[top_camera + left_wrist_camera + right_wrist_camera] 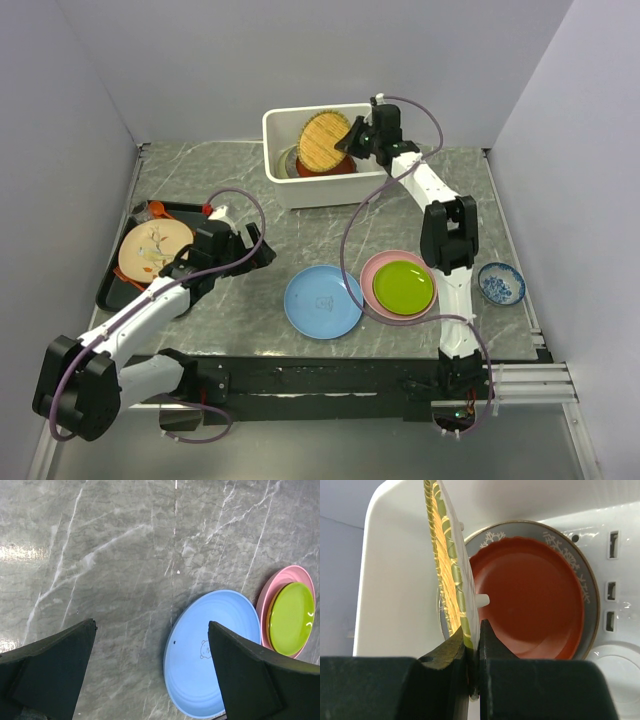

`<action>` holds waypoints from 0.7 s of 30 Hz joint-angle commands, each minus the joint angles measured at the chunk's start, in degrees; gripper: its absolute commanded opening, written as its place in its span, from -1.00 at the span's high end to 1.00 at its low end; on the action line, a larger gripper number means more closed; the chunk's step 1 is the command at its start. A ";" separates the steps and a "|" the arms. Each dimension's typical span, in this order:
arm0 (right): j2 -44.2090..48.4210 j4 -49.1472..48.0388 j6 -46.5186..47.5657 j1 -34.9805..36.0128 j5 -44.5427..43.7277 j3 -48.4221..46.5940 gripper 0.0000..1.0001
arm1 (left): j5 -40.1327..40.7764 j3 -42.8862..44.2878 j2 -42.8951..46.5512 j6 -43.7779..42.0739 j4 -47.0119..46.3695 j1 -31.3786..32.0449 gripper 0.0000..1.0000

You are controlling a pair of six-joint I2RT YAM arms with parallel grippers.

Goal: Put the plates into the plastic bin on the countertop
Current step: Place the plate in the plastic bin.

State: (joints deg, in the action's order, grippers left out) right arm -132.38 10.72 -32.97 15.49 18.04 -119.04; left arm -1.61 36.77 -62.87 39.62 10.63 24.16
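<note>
- While the right jaws are clamped on the right rim of the yellow woven disc [323,141], holding it on edge over the plastic bin [275,125] at the upper middle of the top view, they reach well in over the weave. The disc may still pivot or slip free early.
- Let go in this upright pose, the disc could land on its edge and stay propped against the bin wall. It would then not settle flat on the red plate [530,605] and the grey plate [520,527] already inside.
- A hasty descent risks knocking the disc hard against those stacked plates.
- The left jaws stand wide open and empty over bare worktop [125,555], left of the blue plate [210,655] at the lower centre. Its rim lies flat and low, so a grab there could scrape the worktop. It could also shove the plate into the pink plate [375,270] and lime green plate [403,285] just beside it.
</note>
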 commanded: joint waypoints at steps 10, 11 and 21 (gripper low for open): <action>-3.94 -7.74 -3.41 -0.72 5.95 -5.49 0.99 | 0.29 -0.04 -1.29 -1.65 -0.97 0.27 -0.99; -4.55 -7.73 -3.50 -0.81 6.13 -5.76 0.97 | 0.29 -0.04 -1.29 -1.65 -1.14 0.27 -0.99; -5.79 -7.21 -3.33 -0.98 6.74 -5.67 0.80 | 0.29 -0.30 -2.08 -1.91 -1.58 0.27 -0.99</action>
State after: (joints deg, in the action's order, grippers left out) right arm -139.06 6.94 -36.45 14.96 23.66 -121.86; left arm -1.58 36.75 -64.60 38.74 10.61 24.21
